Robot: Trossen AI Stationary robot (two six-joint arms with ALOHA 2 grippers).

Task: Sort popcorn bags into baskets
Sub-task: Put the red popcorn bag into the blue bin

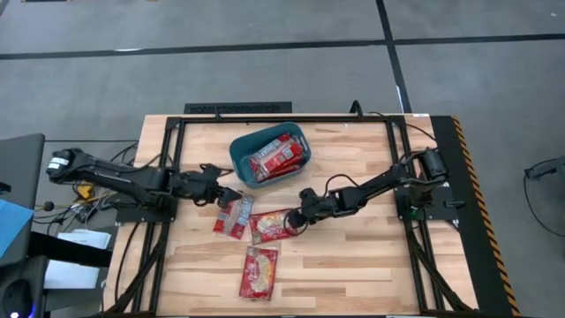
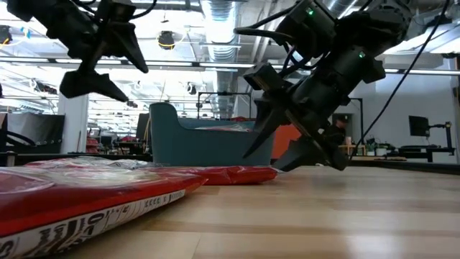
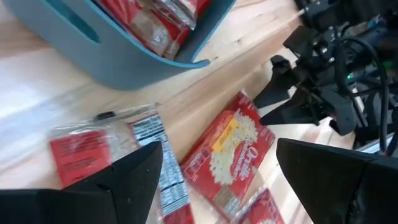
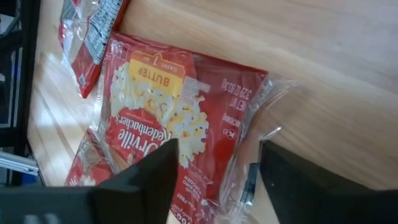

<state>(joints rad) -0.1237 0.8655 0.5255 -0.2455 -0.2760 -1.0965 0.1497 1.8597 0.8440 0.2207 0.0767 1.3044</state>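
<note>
A teal basket (image 1: pixel 238 163) stands at the table's far middle with several red popcorn bags (image 1: pixel 281 157) inside. Three more bags lie flat on the wood in front of it: a left bag (image 1: pixel 234 215), a middle bag (image 1: pixel 274 225) and a near bag (image 1: pixel 259 272). My left gripper (image 1: pixel 228 196) is open and hovers above the left bag's far end (image 3: pixel 152 134). My right gripper (image 1: pixel 298 217) is open and low over the middle bag's right end (image 4: pixel 249 106), with one finger on either side of its clear edge. My right gripper slants down from the table's right, its open fingers (image 2: pixel 251 144) on either side of the middle bag's right end (image 2: pixel 266 173). The bag lies flat on the table. I cannot tell whether a fingertip touches it.
A black frame (image 1: pixel 177 124) borders the tabletop, and both arm bases sit at its left and right edges. Bare wood (image 1: pixel 353 265) lies to the right and near side of the bags. The room behind shows in the low view.
</note>
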